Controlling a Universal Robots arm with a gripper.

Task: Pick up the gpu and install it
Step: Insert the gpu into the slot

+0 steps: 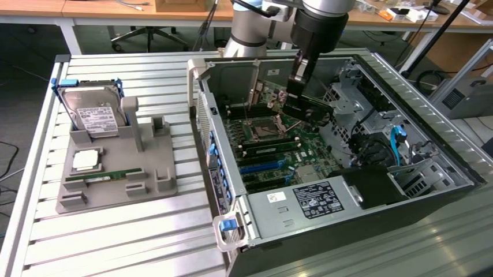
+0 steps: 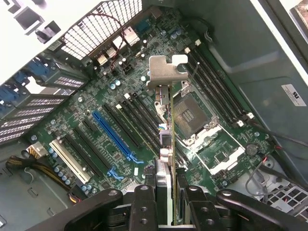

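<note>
Gripping, exterior view: the arm's pincer is clamped on the gpu, its jaws about halfway in, with the card between them.
Gpu's place: up in the air inside the open computer case, over the motherboard and near the case's back wall. It hangs at a tilt, and I can't see it seated in any slot.
Case: lying on its side on the slatted counter, with the power supply at the near end.
Holder: a grey fixture sits on the counter towards the exterior view's left, well apart from the pincer.
On the holder: a hard drive standing up, a processor chip lying flat, and a memory stick in its groove.
Grip, wrist view: two dark fingers press on either face of the card, which shows edge-on.
Bracket: the silver bracket is at the card's far end, away from the fingers.
Slots: a long blue slot and a white slot lie off to one side. The card's edge runs at a clear slant to the black slots beside the processor socket.
Contact: I can't tell whether the card touches the board.
</note>
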